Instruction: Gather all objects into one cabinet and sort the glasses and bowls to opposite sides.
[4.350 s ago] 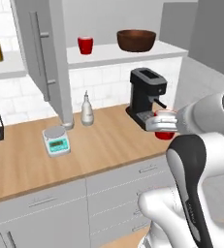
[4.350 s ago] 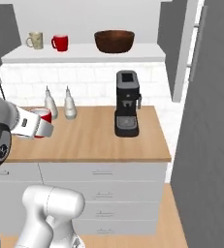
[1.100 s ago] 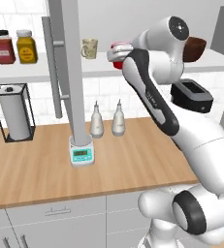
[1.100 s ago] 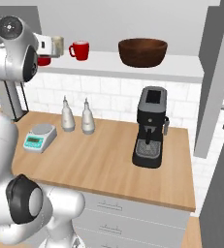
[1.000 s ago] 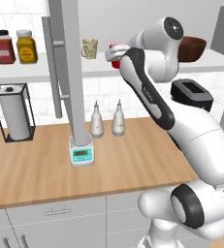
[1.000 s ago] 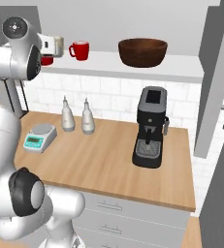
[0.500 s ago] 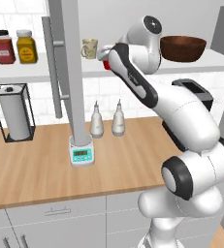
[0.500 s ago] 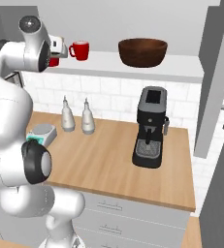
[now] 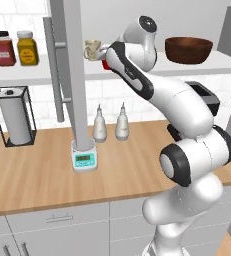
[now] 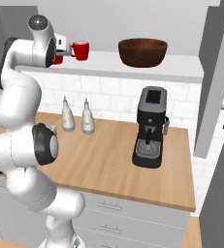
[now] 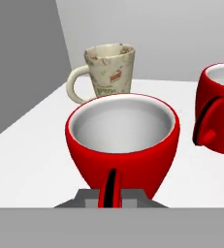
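Pinching the handle of a red cup (image 11: 122, 140), jaws look near-closed, tho tips mostly hidden. Cup sits over the cabinet shelf (image 11: 31, 145), beside beige mug (image 11: 109, 70) and 2nd red cup (image 11: 220, 107). Glossy, rigid, light, prob. slippery; handle grip is adequate.

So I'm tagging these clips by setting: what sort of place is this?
A rendered kitchen, by the look of it: a wooden counter with drawers beneath, a black coffee machine against white wall tiles, and a shelf holding a dark brown bowl and cups.
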Controlling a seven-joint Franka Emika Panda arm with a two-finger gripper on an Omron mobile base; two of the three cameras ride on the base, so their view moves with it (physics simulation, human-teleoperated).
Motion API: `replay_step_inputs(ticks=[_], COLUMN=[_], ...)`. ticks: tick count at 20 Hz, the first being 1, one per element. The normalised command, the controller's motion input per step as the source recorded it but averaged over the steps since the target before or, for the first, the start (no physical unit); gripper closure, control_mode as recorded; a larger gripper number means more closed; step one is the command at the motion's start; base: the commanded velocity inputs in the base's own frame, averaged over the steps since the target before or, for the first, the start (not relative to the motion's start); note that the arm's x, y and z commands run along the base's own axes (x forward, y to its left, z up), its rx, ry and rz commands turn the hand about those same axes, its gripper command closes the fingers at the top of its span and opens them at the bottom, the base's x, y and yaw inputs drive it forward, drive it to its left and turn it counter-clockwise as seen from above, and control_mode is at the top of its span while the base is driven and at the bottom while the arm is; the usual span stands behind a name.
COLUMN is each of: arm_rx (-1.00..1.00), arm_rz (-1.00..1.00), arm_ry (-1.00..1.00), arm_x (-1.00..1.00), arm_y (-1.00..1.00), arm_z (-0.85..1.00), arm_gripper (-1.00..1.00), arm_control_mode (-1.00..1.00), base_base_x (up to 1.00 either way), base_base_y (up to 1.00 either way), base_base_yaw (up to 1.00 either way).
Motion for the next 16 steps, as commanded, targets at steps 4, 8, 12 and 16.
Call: replay_step_inputs(ticks=[4, 8, 12, 16], arm_rx=[0.00, 0.00, 0.00, 0.00], arm_rz=[0.00, 0.00, 0.00, 0.00], arm_ry=[0.01, 0.06, 0.04, 0.00], arm_x=[0.62, 0.46, 0.11, 0.00], arm_y=[0.02, 0.08, 0.11, 0.00], arm_z=[-0.12, -0.17, -0.20, -0.14], arm_gripper=[1.00, 1.00, -1.00, -1.00], arm_control_mode=[-1.00, -1.00, -1.00, -1.00], base_base_x=[0.00, 0.00, 0.00, 0.00], base_base_y=[0.00, 0.00, 0.00, 0.00], base_base_yaw=[0.00, 0.00, 0.00, 0.00])
